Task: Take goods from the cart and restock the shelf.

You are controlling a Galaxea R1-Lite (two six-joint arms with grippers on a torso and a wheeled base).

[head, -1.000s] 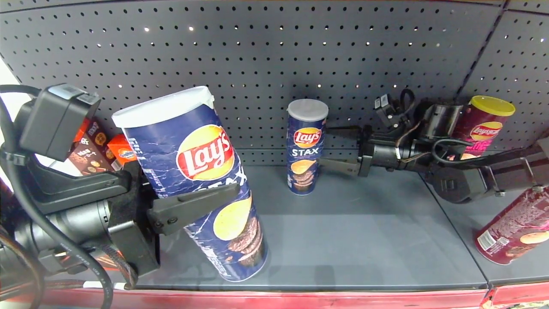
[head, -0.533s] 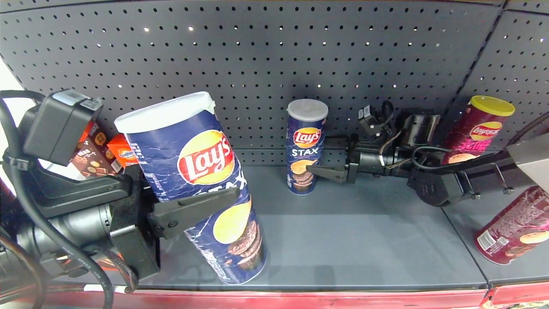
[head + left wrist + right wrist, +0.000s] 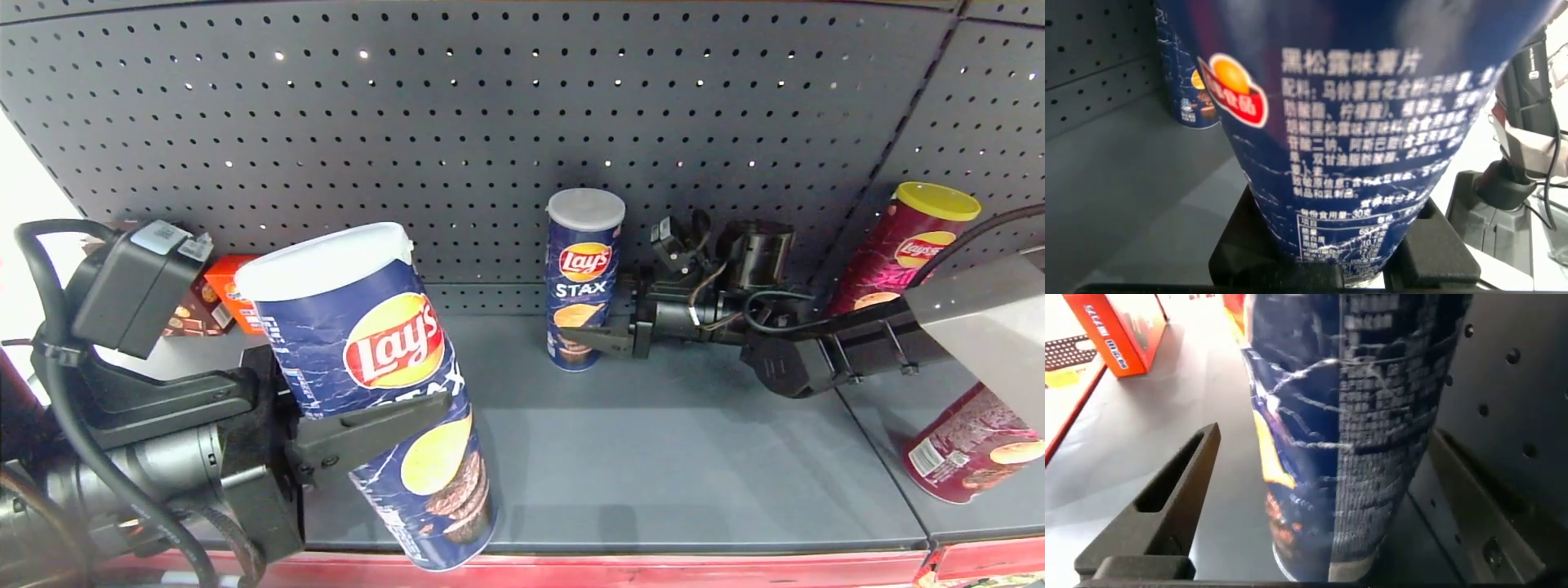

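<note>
A large blue crisp can [image 3: 384,384] with a white lid hangs tilted at the shelf's front left, its base over the red front edge. My left gripper [image 3: 367,416] is shut on its middle; up close the can [image 3: 1355,122] rises from between the fingers of that gripper [image 3: 1343,253]. A second blue can [image 3: 581,282] stands upright at the back middle against the pegboard. My right gripper [image 3: 596,310] is open and straddles its lower half. Seen from the right wrist, this can [image 3: 1347,433] sits between the fingers [image 3: 1167,498] with gaps on both sides.
A magenta can with a yellow lid [image 3: 910,245] stands at the back right, and another magenta can [image 3: 971,445] stands on the shelf at the far right. Orange and brown boxes [image 3: 229,298] sit at the back left. The grey shelf deck [image 3: 694,457] is bare between the cans.
My left gripper has carried the tilted blue can down and toward the shelf's front edge. My right gripper has slid left, so its fingers now stand on either side of the upright blue can.
</note>
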